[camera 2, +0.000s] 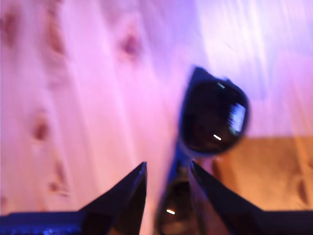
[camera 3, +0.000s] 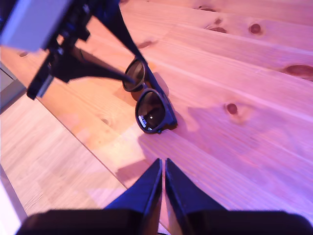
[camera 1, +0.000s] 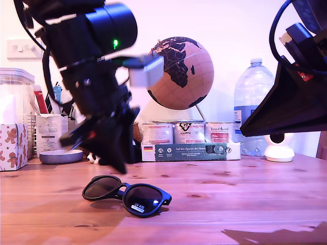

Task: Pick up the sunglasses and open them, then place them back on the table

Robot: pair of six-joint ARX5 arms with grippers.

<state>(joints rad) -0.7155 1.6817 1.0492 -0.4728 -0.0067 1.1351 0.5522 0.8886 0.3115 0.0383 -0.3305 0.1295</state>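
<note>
Lying on table [camera 1: 245, 204]: one sunglasses [camera 1: 126, 194], two lenses.

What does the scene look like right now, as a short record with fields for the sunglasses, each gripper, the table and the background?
sunglasses: lying on the table, lenses facing the exterior camera, white sticker on one lens; whether the arms are folded cannot be told
my first gripper: open, poised above the sunglasses, not gripping them
my second gripper: shut, holding nothing, away from the sunglasses
table: wooden planks with dark knots
background: globe, row of tins, water bottle, tissue box
</note>
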